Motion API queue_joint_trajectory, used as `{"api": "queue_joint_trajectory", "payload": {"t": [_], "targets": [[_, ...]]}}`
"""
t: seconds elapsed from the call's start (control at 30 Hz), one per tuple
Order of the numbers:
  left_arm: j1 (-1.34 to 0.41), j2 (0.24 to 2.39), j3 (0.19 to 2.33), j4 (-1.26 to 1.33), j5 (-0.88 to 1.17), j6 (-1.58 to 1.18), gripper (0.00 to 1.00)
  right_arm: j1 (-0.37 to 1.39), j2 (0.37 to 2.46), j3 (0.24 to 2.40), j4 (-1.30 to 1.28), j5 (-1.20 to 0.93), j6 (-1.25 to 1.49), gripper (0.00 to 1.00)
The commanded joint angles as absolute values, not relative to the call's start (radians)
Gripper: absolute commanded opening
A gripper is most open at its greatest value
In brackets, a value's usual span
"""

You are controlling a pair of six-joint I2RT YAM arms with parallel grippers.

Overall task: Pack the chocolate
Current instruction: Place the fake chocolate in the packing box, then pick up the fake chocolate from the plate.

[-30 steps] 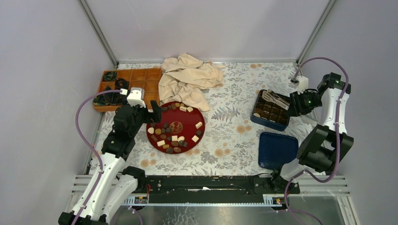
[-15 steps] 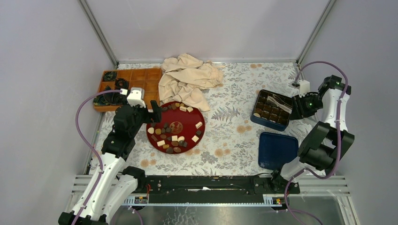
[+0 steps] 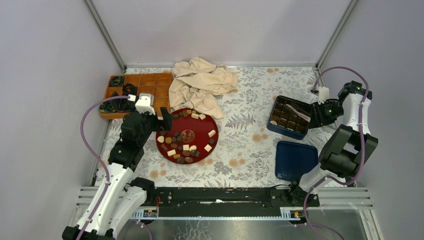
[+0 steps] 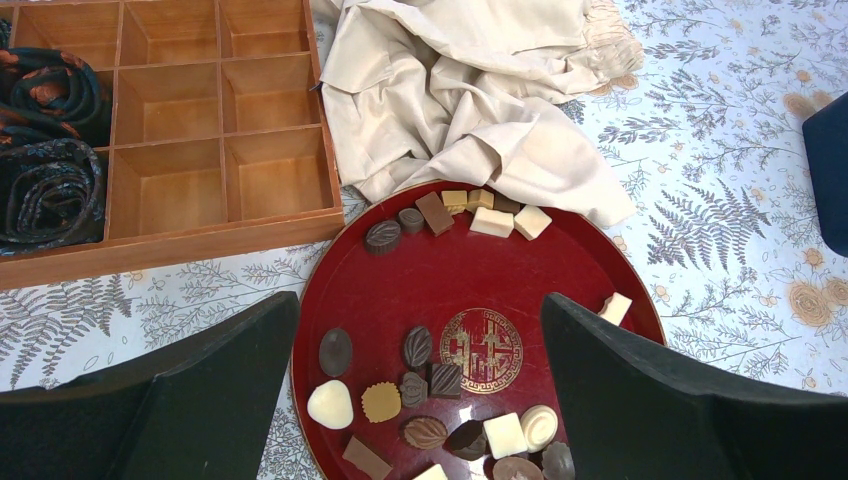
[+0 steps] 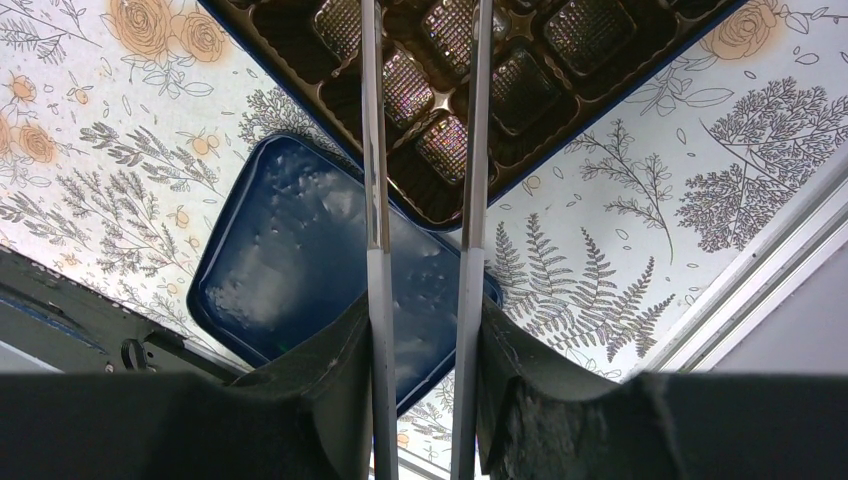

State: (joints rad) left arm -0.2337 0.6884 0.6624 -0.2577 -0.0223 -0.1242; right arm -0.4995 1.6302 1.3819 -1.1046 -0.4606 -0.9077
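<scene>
The chocolate [image 4: 417, 347] is scattered over a round red plate [image 4: 450, 270], the pieces turned every way with no shared axis. A gold emblem [image 4: 484, 350] is stamped at the plate's centre; its characters cannot be read. The left gripper [image 4: 418, 300] is held above the plate with its jaws spread wide and nothing gripped, and many pieces are framed between its fingers. Well apart, the right gripper [image 5: 425, 310] is clamped on metal tongs [image 5: 372, 150], which are pointed over a compartmented box [image 3: 272, 127].
</scene>
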Motion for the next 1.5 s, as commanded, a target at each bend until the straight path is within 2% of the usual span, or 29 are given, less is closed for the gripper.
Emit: {"api": "queue_joint_trajectory", "payload": {"t": [0.0,0.3,0.5,0.9,1.27,1.47], "targets": [[-0.225,0.675,0.654,-0.204,-0.018,-0.115,0.98,-0.505,1.63,1.409,-1.094,-0.471,-0.896,0.4],[-0.225,0.675,0.653,-0.205,-0.018,-0.115,0.98,-0.505,1.625,1.425,-1.1,-0.471,-0.896,0.46],[-0.225,0.673,0.654,-0.205,-0.018,-0.115,0.98,-0.504,1.615,1.437,-1.111,-0.49,-0.903,0.46],[-0.225,0.684,0.653,-0.204,-0.02,-0.115,0.98,-0.463,1.523,1.461,-1.25,-0.866,-1.06,0.43],[-0.225,0.697,0.651,-0.205,-0.032,-0.114,0.98,-0.053,1.46,1.379,-0.992,-0.905,-0.863,0.43],[-0.225,0.704,0.651,-0.204,-0.038,-0.114,0.98,0.236,1.491,1.384,-0.905,-0.794,-0.812,0.43]]}}
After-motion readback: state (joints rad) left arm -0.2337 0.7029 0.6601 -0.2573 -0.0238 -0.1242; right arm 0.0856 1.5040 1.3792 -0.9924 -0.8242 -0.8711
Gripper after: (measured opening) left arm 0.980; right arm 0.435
